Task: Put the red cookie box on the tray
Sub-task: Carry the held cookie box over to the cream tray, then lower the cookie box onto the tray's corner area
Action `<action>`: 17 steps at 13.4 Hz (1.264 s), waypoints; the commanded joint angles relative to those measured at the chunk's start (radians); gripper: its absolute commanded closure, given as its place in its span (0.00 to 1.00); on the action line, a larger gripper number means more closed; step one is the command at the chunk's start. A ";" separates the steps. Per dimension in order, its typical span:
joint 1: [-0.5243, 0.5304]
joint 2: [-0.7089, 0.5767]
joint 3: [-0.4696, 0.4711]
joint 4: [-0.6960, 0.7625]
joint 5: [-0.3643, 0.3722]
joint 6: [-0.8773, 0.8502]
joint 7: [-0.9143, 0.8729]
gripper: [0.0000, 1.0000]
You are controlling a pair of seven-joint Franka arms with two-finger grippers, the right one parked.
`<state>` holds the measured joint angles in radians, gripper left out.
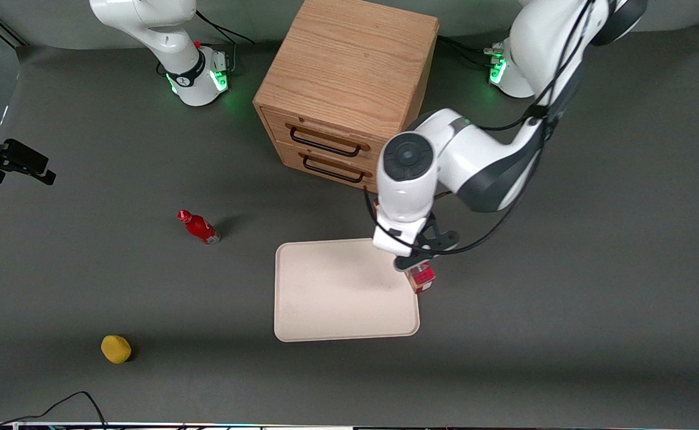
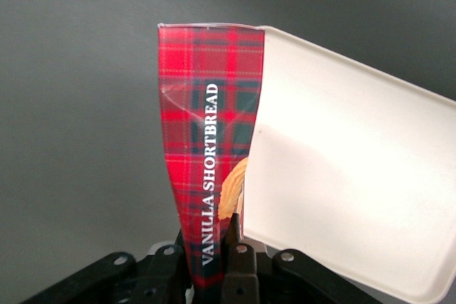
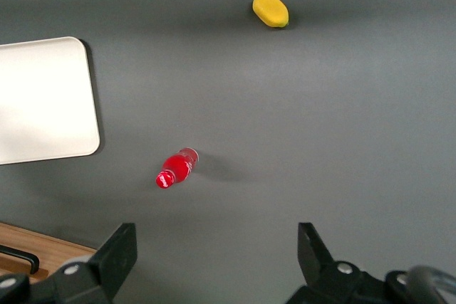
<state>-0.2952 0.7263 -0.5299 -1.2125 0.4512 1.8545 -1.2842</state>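
My left gripper [image 1: 416, 264] is shut on the red cookie box [image 1: 423, 278], a red tartan carton that hangs end-down from it. In the wrist view both fingers [image 2: 233, 238] press the carton [image 2: 206, 126] near its upper end, around the words "VANILLA SHORTBREAD". The cream tray [image 1: 337, 292] lies flat on the table in front of the drawers. The box's lower end is at the tray's rim [image 2: 255, 140] on the side toward the working arm's end of the table. I cannot tell whether it touches the rim or the table.
A wooden two-drawer cabinet [image 1: 343, 77] stands farther from the front camera than the tray. A small red bottle [image 1: 199, 227] and a yellow object [image 1: 116, 349] lie toward the parked arm's end. A black device [image 1: 9, 158] sticks in at that table edge.
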 commanded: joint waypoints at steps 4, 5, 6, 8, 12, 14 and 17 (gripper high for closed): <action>-0.028 0.137 0.027 0.059 0.043 0.181 -0.044 0.85; -0.042 0.156 0.040 0.056 0.058 0.199 -0.046 0.85; -0.051 0.175 0.054 0.053 0.078 0.227 -0.070 0.85; -0.059 0.202 0.071 0.045 0.124 0.258 -0.095 0.85; -0.061 0.229 0.073 0.031 0.168 0.290 -0.101 0.82; -0.061 0.242 0.076 0.030 0.170 0.314 -0.104 0.80; -0.061 0.248 0.076 0.028 0.178 0.321 -0.104 0.53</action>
<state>-0.3375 0.9614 -0.4688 -1.1975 0.6057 2.1578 -1.3589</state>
